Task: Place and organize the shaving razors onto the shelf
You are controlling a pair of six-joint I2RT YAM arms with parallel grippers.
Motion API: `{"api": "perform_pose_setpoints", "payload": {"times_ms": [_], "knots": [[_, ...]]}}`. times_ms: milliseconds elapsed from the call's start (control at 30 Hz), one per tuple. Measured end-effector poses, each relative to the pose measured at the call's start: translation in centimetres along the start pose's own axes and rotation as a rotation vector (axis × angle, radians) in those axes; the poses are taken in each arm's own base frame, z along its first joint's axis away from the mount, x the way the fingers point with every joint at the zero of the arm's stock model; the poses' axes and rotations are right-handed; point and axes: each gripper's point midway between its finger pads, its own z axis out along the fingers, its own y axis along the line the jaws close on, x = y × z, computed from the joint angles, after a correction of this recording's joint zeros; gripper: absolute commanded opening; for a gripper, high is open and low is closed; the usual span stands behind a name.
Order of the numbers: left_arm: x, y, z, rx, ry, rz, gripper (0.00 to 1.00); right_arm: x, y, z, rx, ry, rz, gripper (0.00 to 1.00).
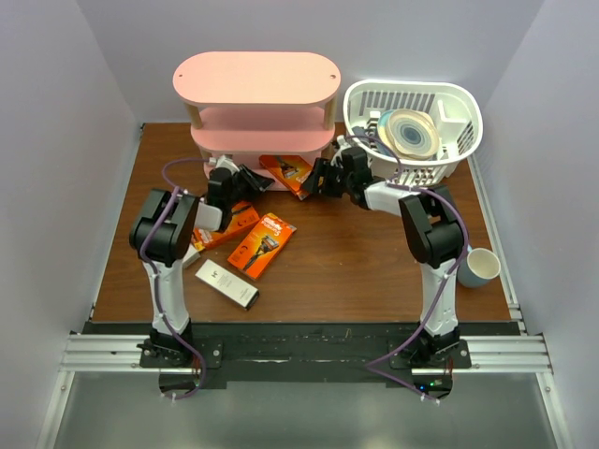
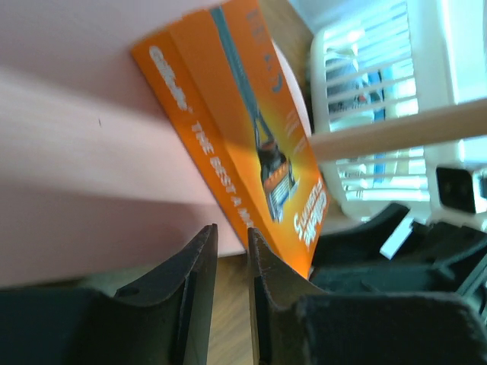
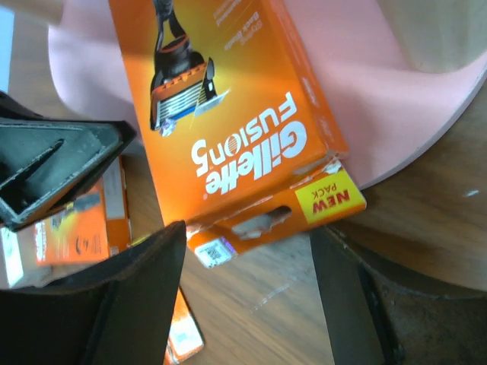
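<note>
One orange razor pack (image 1: 286, 171) lies tilted, its far part on the bottom board of the pink shelf (image 1: 255, 79) and its near end over the table. My left gripper (image 1: 249, 180) sits just left of it, jaws a narrow gap apart with only the wooden table showing between them (image 2: 231, 232); the pack (image 2: 251, 114) is past its fingertips. My right gripper (image 1: 319, 178) stands open at the pack's right, and the pack's end (image 3: 228, 114) lies just ahead of the wide jaws (image 3: 249, 236). Two more orange packs (image 1: 262, 243) (image 1: 225, 227) and a whitish box (image 1: 226, 283) lie on the table.
A white slatted basket (image 1: 468, 103) holding a round disc stands right of the shelf, close behind my right arm. A blue mug (image 1: 479, 267) sits at the table's right edge. The left arm covers part of the packs lying under it.
</note>
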Motion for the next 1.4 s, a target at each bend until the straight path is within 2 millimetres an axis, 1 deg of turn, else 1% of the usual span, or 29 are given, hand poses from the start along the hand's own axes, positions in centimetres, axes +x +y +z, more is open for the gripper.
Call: {"api": "perform_pose_setpoints", "payload": {"times_ms": [67,200,267,333,367,433,467,500,667,733,800,867,933,1067,1167,1333,1400], "knots": [[-0.4,0.0,0.5,-0.002,-0.016,-0.019,0.27,0.5,0.3,0.2,0.01,0.003,0.004,0.69],[-0.5,0.8,1.1,-0.024,-0.033,-0.061,0.26,0.4,0.2,0.3,0.02,-0.003,-0.001,0.68],[-0.7,0.8,1.4,-0.018,-0.042,-0.073,0.26,0.4,0.1,0.3,0.033,-0.01,-0.003,0.67],[-0.8,0.8,1.6,-0.015,-0.048,-0.086,0.26,0.5,0.1,0.4,0.04,-0.013,-0.002,0.63],[-0.8,0.8,1.7,-0.013,-0.051,-0.089,0.26,0.5,0.1,0.4,0.043,-0.014,-0.002,0.58],[-0.9,0.8,1.9,-0.004,-0.056,-0.095,0.26,0.7,0.4,0.5,0.046,-0.015,-0.007,0.53],[-1.0,0.8,2.1,-0.001,-0.059,-0.097,0.26,0.8,0.5,0.6,0.046,-0.013,-0.01,0.49],[-1.0,0.8,2.2,0.004,-0.062,-0.1,0.26,1.0,0.7,0.7,0.043,-0.011,-0.014,0.46],[-1.2,0.8,2.4,0.014,-0.075,-0.105,0.26,2.3,2.4,1.0,0.017,0.013,-0.041,0.38],[-1.2,0.8,2.4,0.015,-0.077,-0.104,0.26,3.0,3.2,1.2,0.003,0.027,-0.056,0.3],[-1.2,0.8,2.4,0.015,-0.077,-0.105,0.26,3.8,3.9,1.3,-0.012,0.04,-0.077,0.27],[-1.2,0.8,2.4,0.015,-0.077,-0.105,0.27,5.0,4.6,1.3,-0.028,0.065,-0.093,0.27],[-1.2,0.8,2.4,0.015,-0.078,-0.104,0.27,6.2,4.9,1.3,-0.041,0.091,-0.103,0.3],[-1.2,0.8,2.4,0.015,-0.081,-0.102,0.28,7.8,5.1,1.2,-0.043,0.123,-0.116,0.34],[-1.1,0.6,2.5,0.016,-0.082,-0.1,0.28,8.0,4.9,1.0,-0.038,0.127,-0.119,0.37],[-0.7,0.1,3.0,0.023,-0.075,-0.083,0.27,7.3,5.1,0.3,-0.04,0.112,-0.141,0.38],[-0.4,-0.2,3.4,0.028,-0.067,-0.074,0.24,6.9,5.4,-0.1,-0.042,0.108,-0.157,0.38]]}}
